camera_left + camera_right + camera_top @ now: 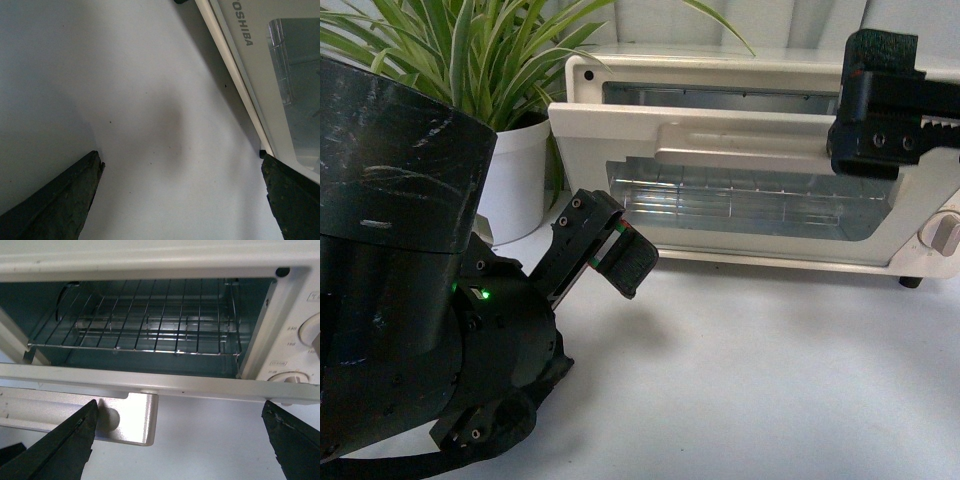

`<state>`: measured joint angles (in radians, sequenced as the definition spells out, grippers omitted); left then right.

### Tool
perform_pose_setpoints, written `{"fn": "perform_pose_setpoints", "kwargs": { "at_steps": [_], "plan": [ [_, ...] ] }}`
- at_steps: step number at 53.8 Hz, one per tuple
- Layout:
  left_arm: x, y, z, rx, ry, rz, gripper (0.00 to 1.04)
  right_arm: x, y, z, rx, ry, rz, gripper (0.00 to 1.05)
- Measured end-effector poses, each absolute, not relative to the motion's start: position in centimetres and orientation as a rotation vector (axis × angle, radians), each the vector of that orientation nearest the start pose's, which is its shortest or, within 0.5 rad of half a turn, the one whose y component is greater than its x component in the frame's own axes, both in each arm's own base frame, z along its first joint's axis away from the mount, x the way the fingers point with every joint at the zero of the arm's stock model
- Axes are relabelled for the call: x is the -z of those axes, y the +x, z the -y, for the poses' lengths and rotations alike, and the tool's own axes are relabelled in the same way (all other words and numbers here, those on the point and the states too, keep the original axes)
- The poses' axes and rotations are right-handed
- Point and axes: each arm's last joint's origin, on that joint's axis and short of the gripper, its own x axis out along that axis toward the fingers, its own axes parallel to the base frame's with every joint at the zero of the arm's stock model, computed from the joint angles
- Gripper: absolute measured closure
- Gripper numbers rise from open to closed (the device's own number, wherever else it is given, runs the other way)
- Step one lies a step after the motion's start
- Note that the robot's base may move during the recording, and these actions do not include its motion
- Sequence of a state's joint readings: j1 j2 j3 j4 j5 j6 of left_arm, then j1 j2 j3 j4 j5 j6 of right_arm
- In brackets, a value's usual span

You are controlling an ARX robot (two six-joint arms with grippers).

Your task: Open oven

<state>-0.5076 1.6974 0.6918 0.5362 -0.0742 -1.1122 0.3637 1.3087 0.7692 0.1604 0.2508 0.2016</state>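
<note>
The cream-white oven stands at the back of the white table. Its glass door hangs partly open, tilted forward, with the bar handle across it. My right gripper is open and sits just at the handle's right end, above the door. In the right wrist view I see the wire rack inside the oven, the door's top edge and the handle end between my open fingers. My left gripper is open and empty, low in front of the door. The left wrist view shows the oven.
A potted spider plant in a white pot stands left of the oven. Round knobs sit on the oven's right panel, also in the right wrist view. A small black foot shows under the oven. The left arm's dark base fills the lower left.
</note>
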Motion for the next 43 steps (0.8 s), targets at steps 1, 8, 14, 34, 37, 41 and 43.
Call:
{"fn": "perform_pose_setpoints", "kwargs": {
  "at_steps": [1,8,14,34,37,41,43],
  "plan": [
    [-14.7,28.2,15.4,0.127,-0.940,-0.633,0.07,-24.7,26.4,-9.3,-0.077,0.084,-0.372,0.09],
    [-14.7,28.2,15.4,0.127,-0.940,-0.633,0.07,-23.8,25.7,-9.2,-0.090,0.084,-0.382,0.09],
    [-14.7,28.2,15.4,0.126,-0.939,-0.632,0.07,-22.9,25.0,-9.2,-0.108,0.078,-0.396,0.09],
    [-14.7,28.2,15.4,0.127,-0.935,-0.634,0.07,-20.9,23.6,-9.6,-0.162,0.048,-0.444,0.09],
    [-14.7,28.2,15.4,0.128,-0.934,-0.634,0.07,-20.8,23.4,-9.6,-0.161,0.046,-0.443,0.09],
    [-14.7,28.1,15.4,0.128,-0.933,-0.634,0.07,-20.8,23.0,-9.4,-0.159,0.046,-0.442,0.09],
    [-14.6,28.1,15.4,0.128,-0.931,-0.634,0.07,-20.8,22.7,-9.3,-0.158,0.046,-0.444,0.09]
  ]
}}
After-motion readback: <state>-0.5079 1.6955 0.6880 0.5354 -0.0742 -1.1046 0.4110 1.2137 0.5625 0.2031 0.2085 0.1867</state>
